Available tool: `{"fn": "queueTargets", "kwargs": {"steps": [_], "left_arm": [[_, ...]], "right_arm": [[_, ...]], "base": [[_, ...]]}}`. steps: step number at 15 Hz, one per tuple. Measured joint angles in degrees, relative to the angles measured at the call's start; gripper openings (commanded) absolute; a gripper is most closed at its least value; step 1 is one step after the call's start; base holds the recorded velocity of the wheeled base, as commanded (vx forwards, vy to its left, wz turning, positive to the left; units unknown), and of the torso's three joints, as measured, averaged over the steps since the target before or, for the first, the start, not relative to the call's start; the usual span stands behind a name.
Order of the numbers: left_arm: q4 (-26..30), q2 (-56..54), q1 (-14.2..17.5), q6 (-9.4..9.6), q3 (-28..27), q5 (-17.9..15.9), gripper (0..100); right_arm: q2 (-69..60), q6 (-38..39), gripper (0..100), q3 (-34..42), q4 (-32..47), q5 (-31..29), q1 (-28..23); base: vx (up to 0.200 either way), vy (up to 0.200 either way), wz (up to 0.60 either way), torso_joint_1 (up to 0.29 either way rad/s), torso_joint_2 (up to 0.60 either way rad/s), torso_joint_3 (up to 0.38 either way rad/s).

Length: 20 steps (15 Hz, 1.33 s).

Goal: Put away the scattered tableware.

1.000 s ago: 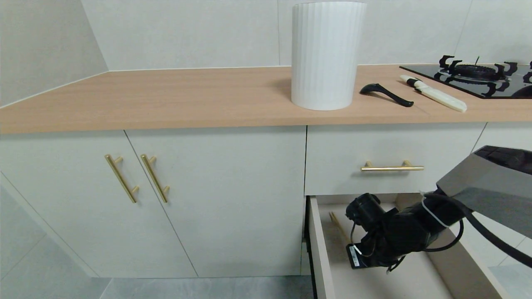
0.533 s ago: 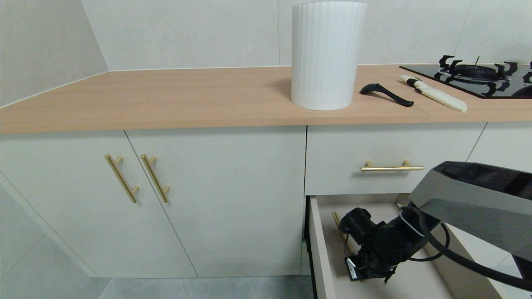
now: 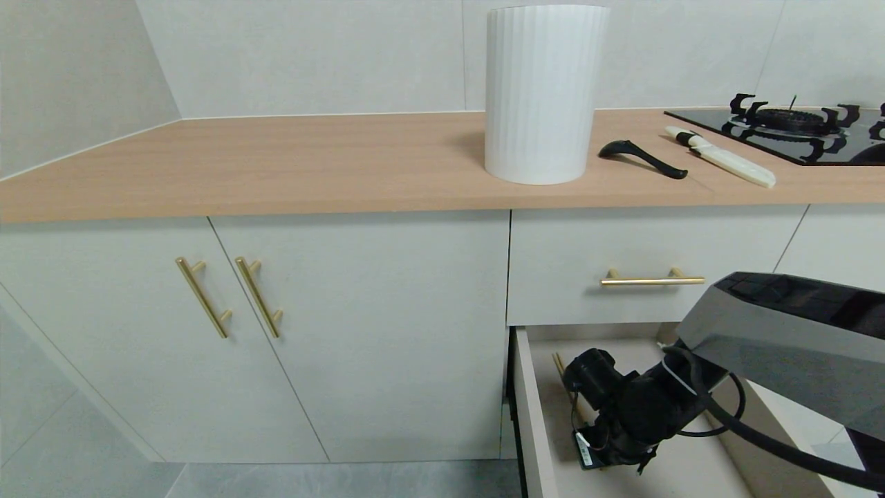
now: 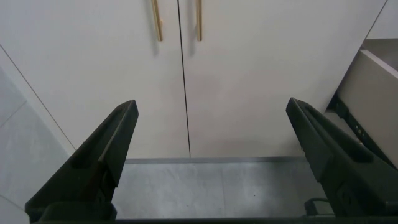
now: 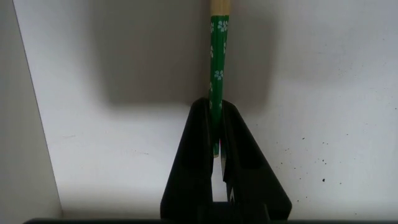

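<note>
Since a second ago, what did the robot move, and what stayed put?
The right hand, shut on a green chopstick, went lower and leftward into the open drawer, then nearly stopped. Nothing was let go. The black spoon, knife and white container stayed on the counter; the left hand stayed open.

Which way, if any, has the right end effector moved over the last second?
Yes: the right end effector, shut on the chopstick, shifted left and down in the head view, toward the left wall of the drawer.
</note>
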<state>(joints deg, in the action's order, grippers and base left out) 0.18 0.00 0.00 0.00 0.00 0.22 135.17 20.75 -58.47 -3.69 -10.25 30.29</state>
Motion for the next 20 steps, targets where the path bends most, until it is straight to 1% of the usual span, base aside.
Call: {"fn": "queueTargets", "kwargs": {"steps": [1, 8, 11, 16, 20], "left_arm": [[0.0, 0.0, 0.0, 0.00, 0.0, 0.0, 100], [0.0, 0.0, 0.0, 0.00, 0.0, 0.0, 100], [0.0, 0.0, 0.0, 0.00, 0.0, 0.0, 100], [0.0, 0.0, 0.0, 0.00, 0.0, 0.0, 100], [0.0, 0.0, 0.0, 0.00, 0.0, 0.0, 100]], "right_arm": [[0.0, 0.0, 100, 0.0, 0.0, 0.0, 0.0], [-0.1, 0.1, 100, 0.0, 0.1, 0.1, 0.0], [-2.3, 0.0, 100, 0.6, 1.0, 0.1, 0.0], [-16.4, -0.5, 100, 3.5, 0.8, 0.2, -0.4], [-32.1, -4.4, 100, 6.5, 0.7, 0.1, -2.0]], "base": [[0.000, 0.000, 0.00, 0.000, 0.00, 0.000], [0.000, 0.000, 0.00, 0.000, 0.00, 0.000], [0.000, 0.000, 0.00, 0.000, 0.00, 0.000], [0.000, 0.000, 0.00, 0.000, 0.00, 0.000], [0.000, 0.000, 0.00, 0.000, 0.00, 0.000]]}}
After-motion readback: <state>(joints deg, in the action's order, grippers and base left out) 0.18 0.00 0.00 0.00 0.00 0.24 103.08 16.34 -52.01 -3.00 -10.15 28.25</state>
